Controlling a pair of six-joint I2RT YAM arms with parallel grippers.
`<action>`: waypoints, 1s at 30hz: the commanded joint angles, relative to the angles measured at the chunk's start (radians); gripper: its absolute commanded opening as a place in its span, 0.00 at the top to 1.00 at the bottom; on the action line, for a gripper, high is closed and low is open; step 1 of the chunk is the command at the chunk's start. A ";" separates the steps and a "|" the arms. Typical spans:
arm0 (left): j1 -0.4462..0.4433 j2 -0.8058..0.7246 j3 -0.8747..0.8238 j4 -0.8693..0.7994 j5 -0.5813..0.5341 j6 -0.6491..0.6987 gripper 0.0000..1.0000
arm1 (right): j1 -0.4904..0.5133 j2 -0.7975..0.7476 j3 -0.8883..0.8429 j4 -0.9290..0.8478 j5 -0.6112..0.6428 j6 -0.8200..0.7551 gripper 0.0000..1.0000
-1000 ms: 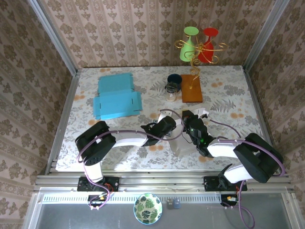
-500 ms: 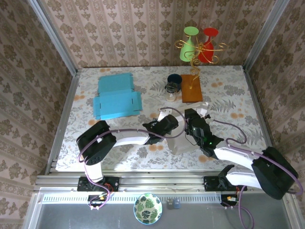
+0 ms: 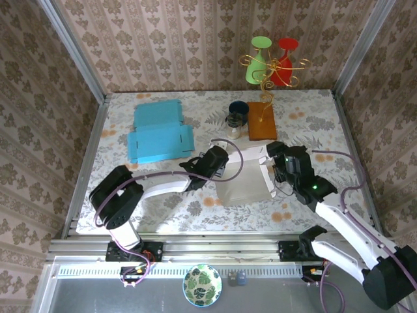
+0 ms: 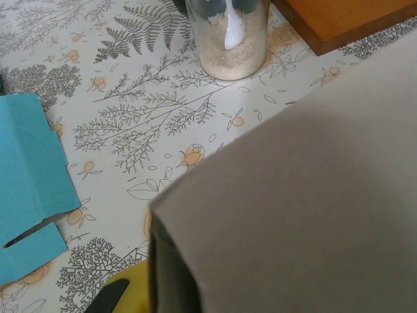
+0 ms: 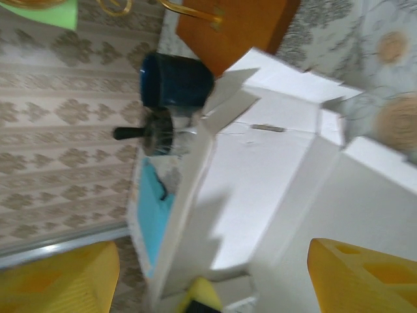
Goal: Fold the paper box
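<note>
Top external puts the white paper box point(image 3: 244, 186) at the middle of your table point(image 3: 313, 117), partly formed. Your left gripper point(image 3: 223, 169) is pinched tight on the box's 9 o'clock wall. Your right gripper point(image 3: 273, 175) sits at the 3 o'clock edge, spread wide and gripping nothing.

From the box you have:
- one blue blank point(image 3: 158, 130) lying flat at 10 o'clock
- one glass jar point(image 3: 233, 125) at 12, with one dark cup point(image 3: 238, 108) just behind it
- one wooden base point(image 3: 262, 121) at 1, carrying one wire stand point(image 3: 266, 85) with one green glass point(image 3: 259, 62) and one red glass point(image 3: 285, 62)
- one leaf-patterned bowl point(image 3: 202, 285) at 6, past the rail

Left wrist: the cardboard crowds your lens. The jar sits at 12, a blank at 9 and a yellow finger point(image 4: 130, 287) at 7.

Right wrist: your two yellow fingers point(image 5: 365, 274) stand well apart at 5 and 7, with the box's open inside between them. The cup and jar are at 11.
</note>
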 commanded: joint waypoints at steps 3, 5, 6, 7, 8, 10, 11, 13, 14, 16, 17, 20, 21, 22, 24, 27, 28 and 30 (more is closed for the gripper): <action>0.023 -0.054 -0.070 0.070 0.150 0.086 1.00 | -0.081 -0.034 0.084 -0.306 -0.113 -0.239 0.22; 0.029 -0.059 -0.076 0.075 0.189 0.108 1.00 | -0.117 -0.031 0.111 -0.381 -0.134 -0.311 0.24; 0.032 -0.060 -0.078 0.067 0.202 0.117 1.00 | -0.138 -0.031 0.126 -0.404 -0.145 -0.351 0.24; 0.035 -0.061 -0.078 0.061 0.219 0.122 1.00 | -0.156 -0.028 0.136 -0.418 -0.159 -0.381 0.25; 0.041 -0.063 -0.081 0.054 0.234 0.126 1.00 | -0.175 -0.026 0.145 -0.431 -0.177 -0.411 0.25; 0.051 -0.065 -0.086 0.048 0.267 0.134 1.00 | -0.211 -0.021 0.158 -0.441 -0.212 -0.454 0.26; 0.055 -0.066 -0.085 0.042 0.285 0.139 1.00 | -0.231 -0.017 0.163 -0.446 -0.235 -0.474 0.26; 0.062 -0.063 -0.074 0.019 0.318 0.151 1.00 | -0.269 -0.013 0.170 -0.458 -0.273 -0.506 0.27; 0.068 -0.061 -0.069 0.006 0.339 0.160 1.00 | -0.292 -0.012 0.177 -0.463 -0.294 -0.529 0.28; 0.074 -0.061 -0.059 -0.020 0.361 0.172 1.00 | -0.329 -0.009 0.189 -0.483 -0.315 -0.574 0.29; 0.079 -0.063 -0.058 -0.026 0.374 0.175 1.00 | -0.354 -0.004 0.190 -0.487 -0.333 -0.597 0.29; 0.093 -0.066 -0.053 -0.052 0.400 0.184 1.00 | -0.436 0.017 0.191 -0.488 -0.415 -0.668 0.32; 0.097 -0.067 -0.049 -0.062 0.405 0.182 1.00 | -0.458 0.029 0.190 -0.477 -0.450 -0.687 0.37; 0.099 -0.068 -0.049 -0.063 0.410 0.183 1.00 | -0.469 0.039 0.188 -0.470 -0.473 -0.694 0.40; 0.100 -0.069 -0.046 -0.065 0.411 0.187 1.00 | -0.479 0.074 0.170 -0.434 -0.516 -0.685 0.42; 0.102 -0.065 -0.044 -0.063 0.398 0.188 1.00 | -0.484 0.140 0.150 -0.354 -0.563 -0.684 0.44; 0.102 -0.063 -0.043 -0.061 0.395 0.189 1.00 | -0.489 0.168 0.145 -0.324 -0.577 -0.690 0.44; 0.106 -0.055 -0.039 -0.055 0.403 0.194 1.00 | -0.507 0.217 0.136 -0.241 -0.622 -0.739 0.56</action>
